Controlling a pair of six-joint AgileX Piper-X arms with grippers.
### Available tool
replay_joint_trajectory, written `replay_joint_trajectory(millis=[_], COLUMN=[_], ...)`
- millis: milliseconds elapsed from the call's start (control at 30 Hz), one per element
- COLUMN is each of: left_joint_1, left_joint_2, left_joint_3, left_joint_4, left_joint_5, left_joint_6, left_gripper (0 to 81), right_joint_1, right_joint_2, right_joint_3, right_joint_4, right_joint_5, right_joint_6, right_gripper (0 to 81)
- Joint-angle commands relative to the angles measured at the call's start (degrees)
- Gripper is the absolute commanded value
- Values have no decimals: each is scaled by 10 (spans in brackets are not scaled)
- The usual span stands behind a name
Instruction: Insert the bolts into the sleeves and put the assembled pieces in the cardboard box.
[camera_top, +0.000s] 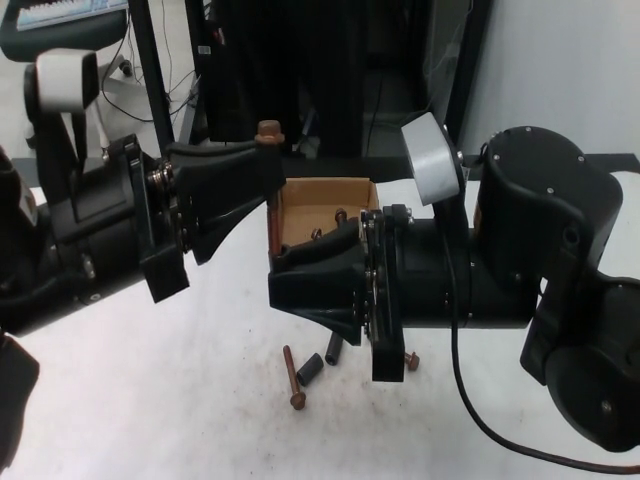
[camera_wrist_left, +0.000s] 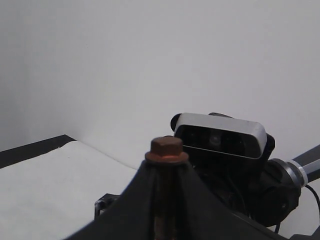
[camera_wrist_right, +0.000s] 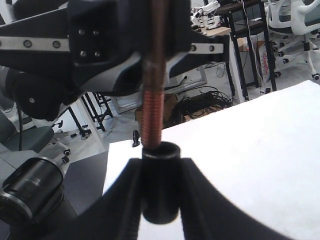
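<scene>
Insertion step: bolt (camera_wrist_right: 152, 100) tip at sleeve (camera_wrist_right: 160, 190) mouth.
Left gripper (camera_top: 262, 165) pinches bolt, head up; right gripper (camera_top: 305, 262) clamps sleeve just beneath, near the cardboard box (camera_top: 325, 185). Next, I judge: hold axes aligned, drive bolt down.

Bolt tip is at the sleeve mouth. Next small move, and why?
Probably lower the left gripper straight down along the bolt's axis. It is shut on the bolt just under the head, the right gripper is shut on the sleeve, and the threaded tip meets the sleeve's mouth roughly in line, with most of the shaft outside.
</scene>
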Motion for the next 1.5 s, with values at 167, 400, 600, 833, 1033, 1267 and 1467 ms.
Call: replay_joint_trajectory(millis=[167, 400, 600, 833, 1033, 1267, 1467], left_joint_1=[-1, -1, -1, -1, -1, -1, 13], left_joint_2=[-5, -5, -5, -5, -5, -5, -5], left_joint_3=[-2, -2, -2, -2, -2, -2, -2], left_joint_4=[7, 28, 28, 28, 28, 28, 28], left_joint_5=[1, 3, 17, 38, 56, 51, 51], left_joint_6=[2, 13, 13, 17, 0, -14, -13], left_gripper=[1, 1, 1, 15, 333, 509, 509], right_joint_1=[1, 15, 11, 6, 6, 5, 6], right_joint_2=[-4, -4, -4, -4, -4, -4, -4], right_joint_3=[-12, -12, -12, -12, -12, -12, -12], right_joint_4=[-14, -14, -14, -14, -14, -14, -14], right_joint_5=[-9, -9, -7, -7, -9, -9, -20], right_joint_6=[1, -1, -1, -1, -1, -1, -1], right_gripper=[8, 8, 8, 8, 8, 8, 8])
